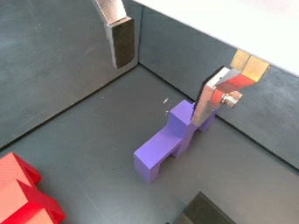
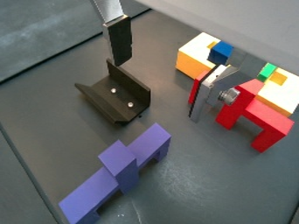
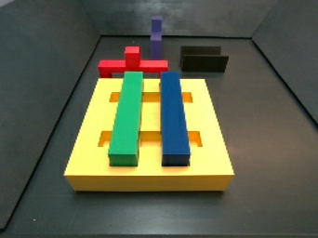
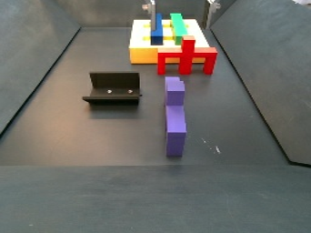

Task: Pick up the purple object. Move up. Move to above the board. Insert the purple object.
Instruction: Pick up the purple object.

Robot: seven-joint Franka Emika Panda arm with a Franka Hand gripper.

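Note:
The purple object (image 1: 162, 149) (image 2: 117, 171) lies flat on the dark floor, a long blocky piece (image 4: 176, 114); in a side view it is far back behind the red block (image 3: 156, 33). My gripper (image 1: 162, 92) (image 2: 158, 87) hangs open above the floor, over one end of the purple object, with nothing between its fingers (image 1: 121, 44) (image 2: 118, 39). The board (image 3: 149, 135) (image 4: 145, 50) is a thick yellow slab holding a green bar (image 3: 128, 116) and a dark-blue bar (image 3: 174, 116). The gripper's fingers show at the top edge of the second side view, but not in the first.
A red cross-shaped block (image 4: 186, 56) (image 2: 251, 114) (image 3: 130, 63) stands between the board and the purple object. The fixture (image 4: 112, 88) (image 2: 114, 96) (image 3: 204, 60) sits beside the purple object. Dark walls enclose the floor (image 4: 73, 127).

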